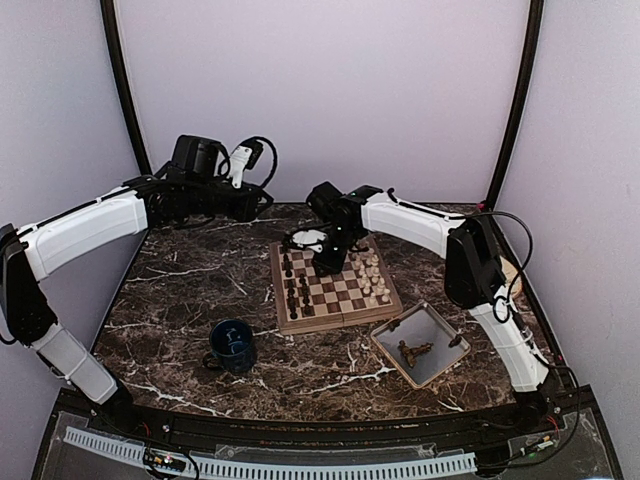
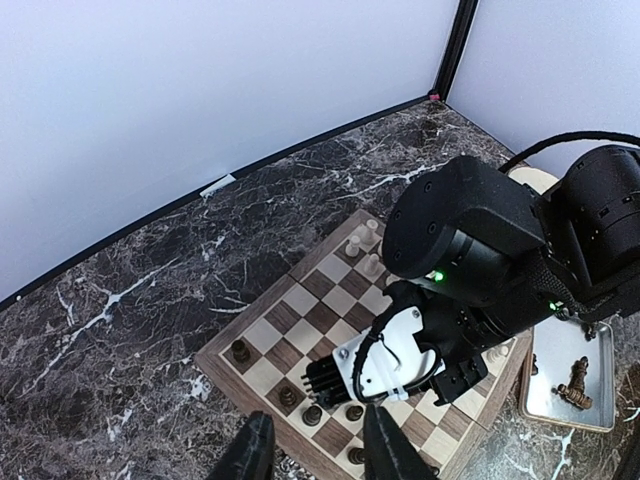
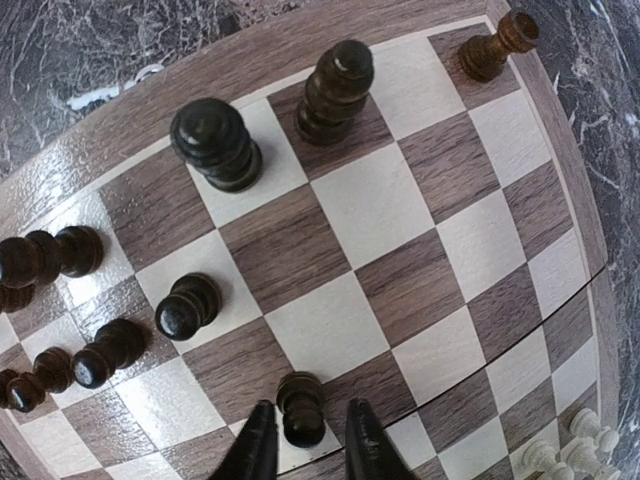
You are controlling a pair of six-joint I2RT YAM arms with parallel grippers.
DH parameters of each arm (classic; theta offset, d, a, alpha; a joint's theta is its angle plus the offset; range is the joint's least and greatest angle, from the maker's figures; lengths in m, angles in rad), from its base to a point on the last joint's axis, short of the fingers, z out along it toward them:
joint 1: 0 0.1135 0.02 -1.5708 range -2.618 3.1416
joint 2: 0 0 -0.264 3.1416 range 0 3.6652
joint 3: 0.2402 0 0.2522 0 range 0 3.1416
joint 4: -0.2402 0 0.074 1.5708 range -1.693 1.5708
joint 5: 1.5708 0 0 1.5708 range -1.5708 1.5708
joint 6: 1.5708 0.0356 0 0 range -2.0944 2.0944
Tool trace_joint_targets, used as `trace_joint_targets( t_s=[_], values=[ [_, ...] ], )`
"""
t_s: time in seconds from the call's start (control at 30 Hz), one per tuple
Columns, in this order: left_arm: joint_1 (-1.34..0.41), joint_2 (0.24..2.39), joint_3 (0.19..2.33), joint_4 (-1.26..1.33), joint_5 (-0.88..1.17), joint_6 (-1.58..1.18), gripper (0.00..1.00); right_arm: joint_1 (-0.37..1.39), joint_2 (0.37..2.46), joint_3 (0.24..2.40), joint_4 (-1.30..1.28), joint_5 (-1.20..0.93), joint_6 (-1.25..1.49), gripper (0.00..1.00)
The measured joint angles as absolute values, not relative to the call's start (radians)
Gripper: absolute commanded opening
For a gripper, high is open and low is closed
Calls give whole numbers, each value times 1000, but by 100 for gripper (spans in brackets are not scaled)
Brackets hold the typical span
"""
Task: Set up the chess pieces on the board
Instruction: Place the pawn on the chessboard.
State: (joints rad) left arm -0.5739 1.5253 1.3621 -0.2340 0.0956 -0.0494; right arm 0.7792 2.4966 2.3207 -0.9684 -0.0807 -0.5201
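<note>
Marbled dark tabletop (image 1: 180, 290) carries the board (image 1: 337, 318). Over its middle we see the right gripper (image 3: 308, 425) parted around 1 dark pawn (image 3: 300, 400). It looks light, rigid and tippy, so pinch the neck. Beyond the board, the left gripper (image 2: 318, 455) hangs spread, empty.

A lab-style test booth: blank white walls (image 1: 320, 90), black corner post (image 2: 452, 45), marble-patterned tabletop (image 1: 180, 290).

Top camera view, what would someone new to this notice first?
The square wooden checkered chessboard at the marble table's centre, dark brown pieces along its left side and cream-white ones on its right. The right gripper hangs just above it, fingers either side of a dark brown pawn. A grey rectangular tray at front right holds more dark pieces.
</note>
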Motion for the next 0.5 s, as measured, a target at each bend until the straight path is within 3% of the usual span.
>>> trace_joint_targets(
  t_s=[0.27, 0.5],
  values=[
    [-561, 1542, 1375, -246, 136, -41, 34, 778, 2460, 2264, -973, -67, -513, 36],
    [-566, 1729, 1501, -354, 233, -10, 32, 734, 2047, 1810, -905, -117, -514, 37]
  ],
)
